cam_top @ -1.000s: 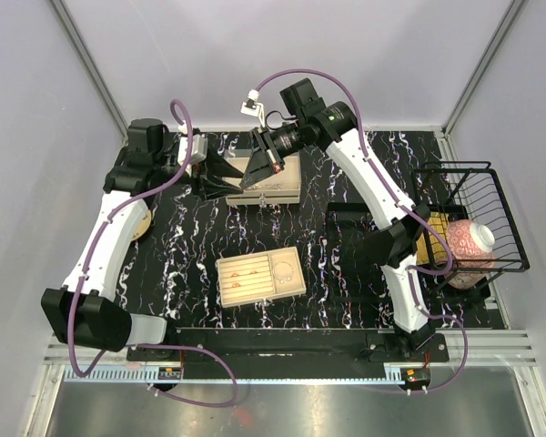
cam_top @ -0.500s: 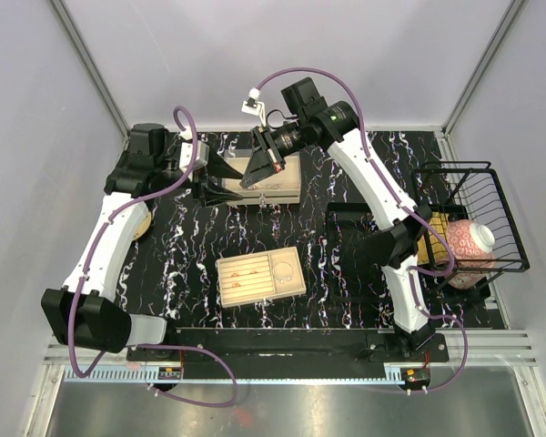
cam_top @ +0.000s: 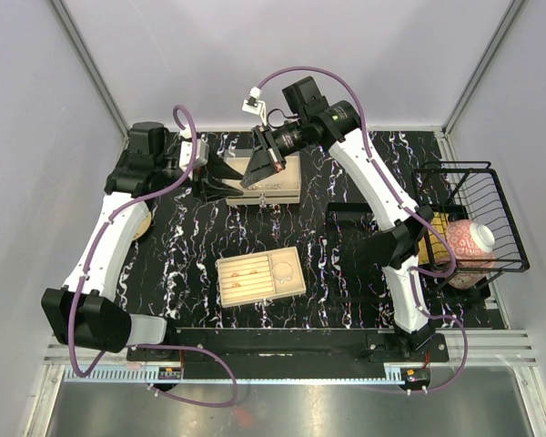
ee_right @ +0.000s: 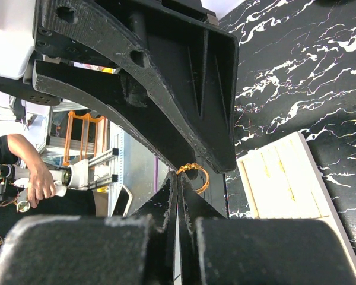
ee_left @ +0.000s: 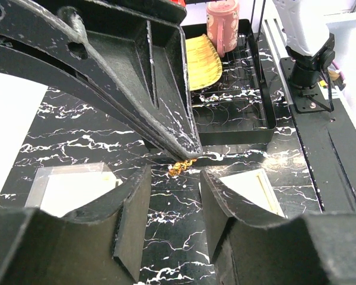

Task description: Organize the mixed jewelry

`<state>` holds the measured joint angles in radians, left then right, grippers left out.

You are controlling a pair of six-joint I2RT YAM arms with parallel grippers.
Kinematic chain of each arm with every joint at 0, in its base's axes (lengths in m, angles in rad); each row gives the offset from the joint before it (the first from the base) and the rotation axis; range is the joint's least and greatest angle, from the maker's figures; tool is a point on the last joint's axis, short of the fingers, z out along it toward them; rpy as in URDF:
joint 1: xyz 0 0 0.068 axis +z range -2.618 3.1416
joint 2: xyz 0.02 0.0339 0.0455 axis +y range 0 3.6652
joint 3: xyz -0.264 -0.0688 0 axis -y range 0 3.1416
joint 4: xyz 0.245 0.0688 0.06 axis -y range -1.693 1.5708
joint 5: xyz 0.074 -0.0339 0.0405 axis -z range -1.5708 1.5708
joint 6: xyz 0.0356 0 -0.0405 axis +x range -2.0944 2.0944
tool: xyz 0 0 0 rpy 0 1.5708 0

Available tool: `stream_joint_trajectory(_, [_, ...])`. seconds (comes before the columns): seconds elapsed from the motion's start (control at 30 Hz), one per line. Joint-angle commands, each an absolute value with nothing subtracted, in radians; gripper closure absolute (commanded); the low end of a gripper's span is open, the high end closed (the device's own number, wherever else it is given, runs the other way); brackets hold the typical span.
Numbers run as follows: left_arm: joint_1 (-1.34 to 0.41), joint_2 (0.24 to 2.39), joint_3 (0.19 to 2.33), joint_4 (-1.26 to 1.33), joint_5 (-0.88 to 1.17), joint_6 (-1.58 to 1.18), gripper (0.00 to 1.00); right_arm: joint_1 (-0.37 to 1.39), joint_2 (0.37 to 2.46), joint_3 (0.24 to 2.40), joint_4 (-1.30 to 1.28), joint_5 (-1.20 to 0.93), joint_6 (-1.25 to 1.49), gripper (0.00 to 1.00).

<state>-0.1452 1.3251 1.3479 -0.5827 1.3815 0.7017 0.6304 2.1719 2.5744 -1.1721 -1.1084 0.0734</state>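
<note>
Seen from above, both arms reach toward the far edge of a black marbled worktop point(cam_top: 346, 273) and meet beside a beige tray point(cam_top: 280, 188) lying there. The right gripper point(cam_top: 253, 176) has its jaws pressed tight on a tiny gold-brown jewelry piece point(ee_left: 181, 167), a small looped strand. It hangs from the fingertips well above the worktop by the far edge. The left gripper point(ee_left: 175, 178) faces it with jaws partly open, one finger on each side of the hanging piece. A second beige tray point(cam_top: 260, 276) lies mid-worktop, toward the near edge. Thin reddish-brown strands point(cam_top: 244, 279) rest in its ridged left part, and a small ring point(cam_top: 284, 270) sits in a right compartment. A black wire basket point(cam_top: 473, 182) stands at the right edge.
</note>
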Motion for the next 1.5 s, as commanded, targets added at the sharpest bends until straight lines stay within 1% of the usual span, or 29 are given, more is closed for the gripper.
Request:
stream_joint_trajectory(0.0, [-0.155,1.328,1.364,-0.476,1.428,0.661,0.58,0.634,2.12,2.592,-1.147,-1.117,0.083,1.0])
stream_joint_trajectory(0.17, [-0.158,1.33,1.351,-0.42,1.425,0.604,0.59,0.635,2.121,2.594,-1.146,-1.118,0.083,1.0])
stream_joint_trajectory(0.43, [-0.166,1.33,1.336,-0.403,1.431,0.584,0.66,0.634,2.125,2.606,-1.143,-1.114,0.084,1.0])
stream_joint_trajectory(0.8, [-0.164,1.328,1.327,-0.397,1.427,0.584,0.63,0.629,2.12,2.609,-1.144,-1.108,0.083,1.0])
stream_joint_trajectory(1.1, [-0.164,1.331,1.319,-0.383,1.425,0.578,0.69,0.624,2.114,2.608,-1.144,-1.108,0.08,1.0])
stream_joint_trajectory(1.47, [-0.164,1.328,1.308,-0.37,1.42,0.566,0.73,0.621,2.114,2.611,-1.146,-1.111,0.081,1.0])
